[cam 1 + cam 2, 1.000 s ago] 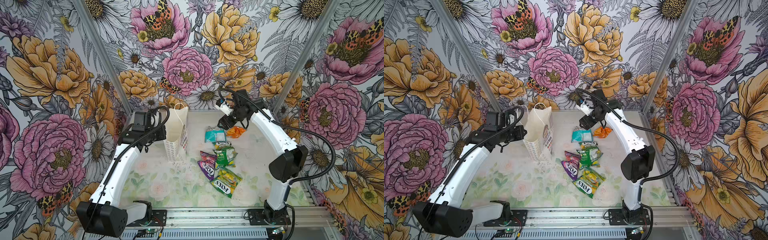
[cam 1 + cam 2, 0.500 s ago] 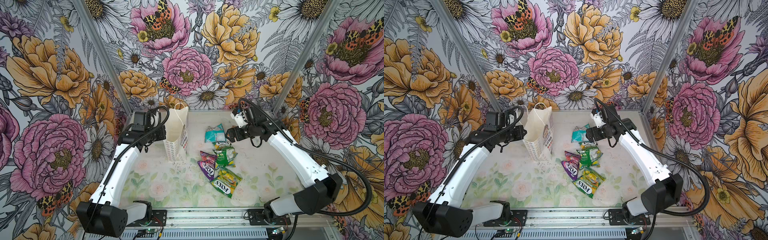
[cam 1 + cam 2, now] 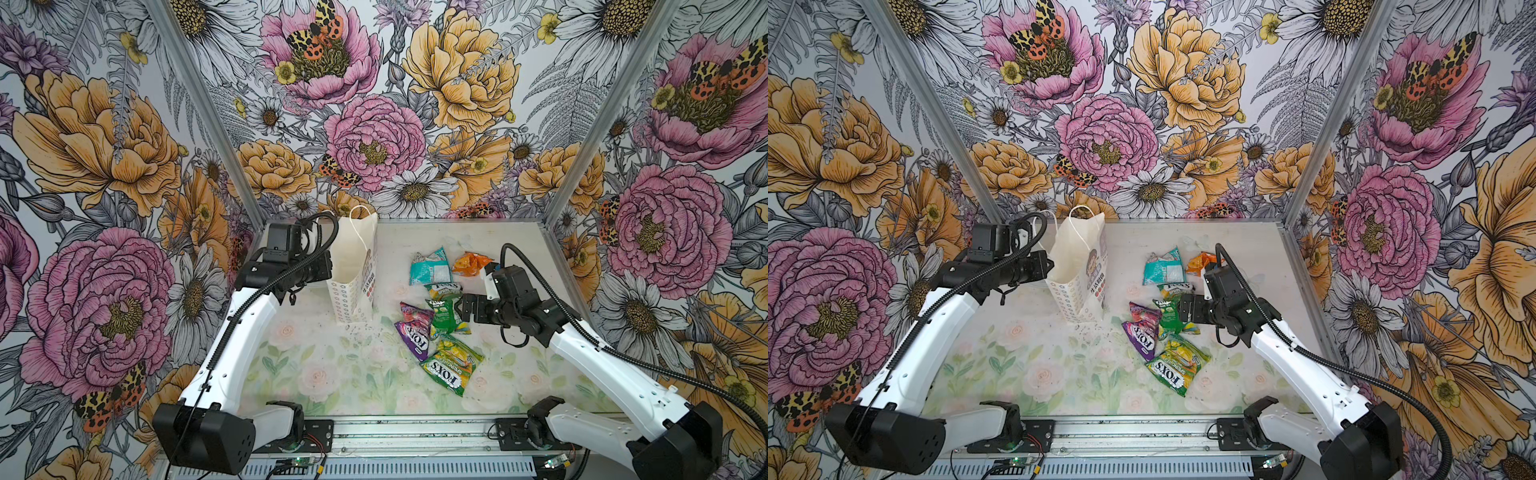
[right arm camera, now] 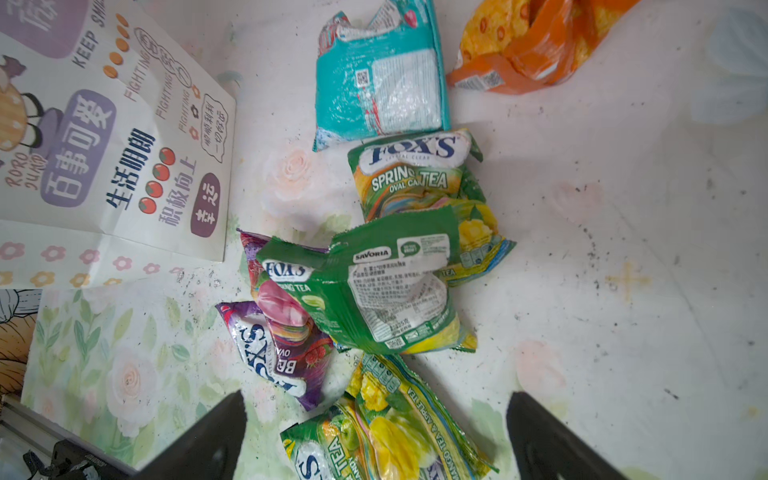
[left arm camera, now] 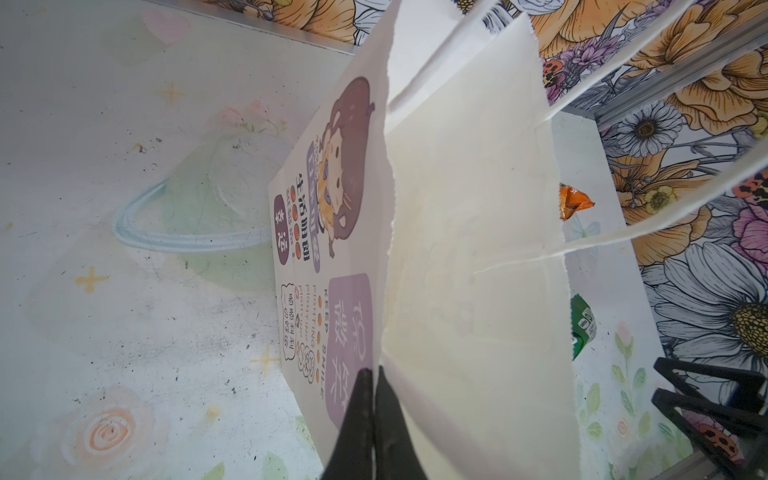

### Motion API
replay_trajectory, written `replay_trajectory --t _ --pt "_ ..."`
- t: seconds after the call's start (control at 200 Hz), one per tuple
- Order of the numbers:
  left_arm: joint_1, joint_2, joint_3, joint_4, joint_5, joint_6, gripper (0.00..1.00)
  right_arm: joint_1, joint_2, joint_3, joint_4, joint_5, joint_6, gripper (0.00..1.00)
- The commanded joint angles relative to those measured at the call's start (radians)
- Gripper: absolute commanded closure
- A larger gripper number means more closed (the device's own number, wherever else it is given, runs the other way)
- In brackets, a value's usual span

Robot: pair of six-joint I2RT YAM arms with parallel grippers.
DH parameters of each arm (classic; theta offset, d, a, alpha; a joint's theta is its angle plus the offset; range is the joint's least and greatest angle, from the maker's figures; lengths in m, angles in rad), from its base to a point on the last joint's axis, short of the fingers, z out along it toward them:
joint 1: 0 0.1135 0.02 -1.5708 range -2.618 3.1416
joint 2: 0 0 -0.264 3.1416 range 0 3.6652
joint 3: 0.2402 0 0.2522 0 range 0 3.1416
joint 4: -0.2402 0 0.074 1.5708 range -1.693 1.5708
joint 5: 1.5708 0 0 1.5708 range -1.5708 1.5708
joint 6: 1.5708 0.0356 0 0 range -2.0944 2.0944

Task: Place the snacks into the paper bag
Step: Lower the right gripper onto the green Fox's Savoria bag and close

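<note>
Six snacks lie loose on the counter (image 3: 316,374), and none has reached the paper bag (image 3: 353,257) as far as the views show. Nearest the robot's base is a green-yellow FOX'S packet (image 3: 451,368), with the purple packet (image 3: 409,334) just beside its far end. A second green packet (image 4: 374,291) lies across the purple one, printed back upward.

Over this overlapping cluster hang the right jaws, spread wide and empty. That stance reads as a line-up for a pick, probably of the top green packet, since it sits free on the pile and nothing pins it.

Beyond it comes a third green packet (image 3: 442,289), then the teal-white packet (image 3: 430,268) touching that one's far edge. The orange packet (image 3: 471,262) is near it, among the farthest back.

Off to the left at about the same depth stands the paper bag, upright with its mouth up. The left jaws are pinched shut on its rim at one side. This seems meant to keep the light bag standing and its mouth parted for packets dropped in from above.
</note>
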Motion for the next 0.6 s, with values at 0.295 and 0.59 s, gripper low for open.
replay_trajectory --t 0.295,0.59 --pt "0.013 -0.006 -0.009 0.022 0.032 -0.008 1.00 0.079 0.068 -0.126 0.277 0.095 0.082 0.00" --pt "0.018 -0.012 -0.012 0.023 0.031 -0.006 1.00 0.112 0.150 -0.126 0.344 0.115 0.033 0.00"
